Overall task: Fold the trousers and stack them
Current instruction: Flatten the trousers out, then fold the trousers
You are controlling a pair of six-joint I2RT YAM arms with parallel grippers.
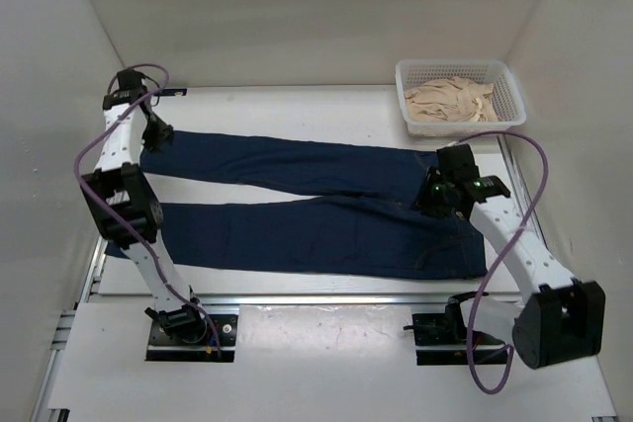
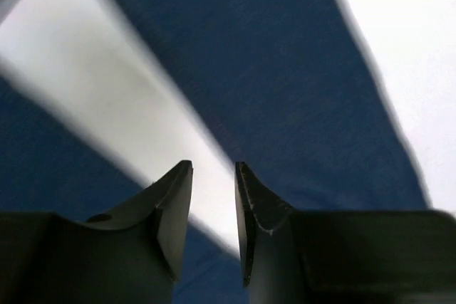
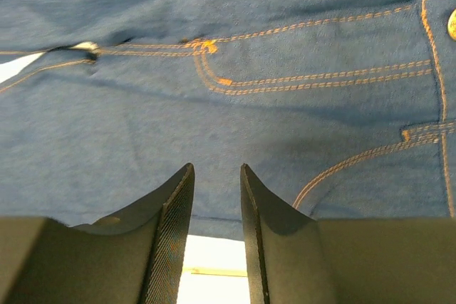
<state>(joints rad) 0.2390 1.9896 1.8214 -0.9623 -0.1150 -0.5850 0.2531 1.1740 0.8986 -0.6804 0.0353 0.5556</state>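
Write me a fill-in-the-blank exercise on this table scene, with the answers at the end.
1. The jeans lie spread flat, legs pointing toward the ____ arm's side.
2. The white basket holds ____ cloth.
3. The right tool hovers over the jeans' ____ end.
4. The left tool grips ____.
Answers: left; beige; waist; nothing.

The trousers (image 1: 297, 214) are seen as plain dark navy denim, crossed by orange-brown stitching (image 3: 320, 76) in double lines, with a brass-coloured button (image 3: 452, 25). The table (image 1: 297, 106) is shown white. The basket (image 1: 514, 96) is white with a fine lattice pattern, and the cloth (image 1: 450, 101) in it is pale beige. The arms (image 1: 524, 254) are coloured white with black joints, and the cables (image 1: 545, 180) are purple.
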